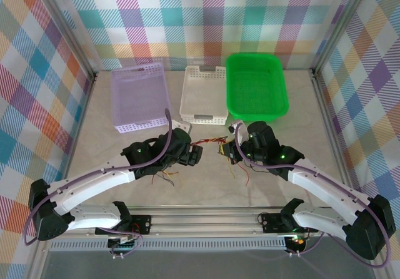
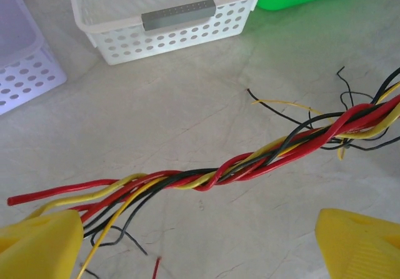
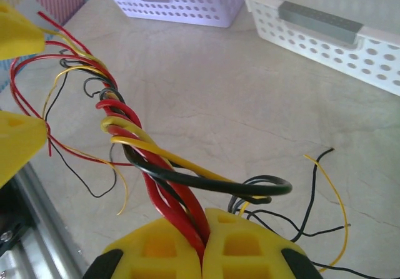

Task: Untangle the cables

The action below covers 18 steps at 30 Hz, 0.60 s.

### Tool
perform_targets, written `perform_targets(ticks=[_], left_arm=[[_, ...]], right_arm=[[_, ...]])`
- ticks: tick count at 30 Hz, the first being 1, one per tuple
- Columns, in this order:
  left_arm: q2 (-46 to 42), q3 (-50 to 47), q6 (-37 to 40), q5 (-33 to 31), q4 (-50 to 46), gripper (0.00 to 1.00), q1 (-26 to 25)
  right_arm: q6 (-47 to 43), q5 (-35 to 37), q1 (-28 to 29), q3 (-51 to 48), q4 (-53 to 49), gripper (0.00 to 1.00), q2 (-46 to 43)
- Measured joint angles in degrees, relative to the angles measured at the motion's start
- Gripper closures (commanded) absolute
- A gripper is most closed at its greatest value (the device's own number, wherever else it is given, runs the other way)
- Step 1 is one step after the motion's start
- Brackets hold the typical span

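Pale marbled tabletop [image 1: 103, 142] sits inside checked walls, with a lilac basket [image 1: 136, 97], a white basket [image 1: 203, 94] and a green basket [image 1: 256, 85] lined up beyond both sets of jaws. The cables [image 1: 209, 143], thin red, yellow and black wires twisted into one rope, hang above the table between the two grippers. The right gripper [image 3: 203, 229] has its yellow jaws pressed together on one end of the rope, which rises straight out from between them, while loose black and yellow strands curl off beside them. The left gripper [image 2: 200, 248] has its jaws spread wide apart. The rope's other end fans into separate wires in the gap between them, just ahead of the tips.
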Motion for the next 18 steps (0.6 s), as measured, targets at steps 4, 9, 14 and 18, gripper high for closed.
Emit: perform_targets(ticks=[4,9,14,18], left_arm=[[-1.3,-0.2,5.4,0.0,0.2,0.01,0.0],[-1.5,-0.2,12.1,0.2,0.1,0.01,0.0],[-0.6,-0.2,18.9,0.6,-0.4,0.0,0.0],[0.0,-0.3,24.1,0.2,-0.6,0.0,0.0]], right_arm=[[-0.6,-3.2,0.0,0.0,-0.1,1.0,0.2],[-0.8,-5.6,0.0,0.7,-0.9,1.0,1.8],[-0.9,-6.8,0.0,2.5,-2.6,1.0,2.1],[-1.0,-7.7,0.0,4.3,-3.5,1.0,2.3]])
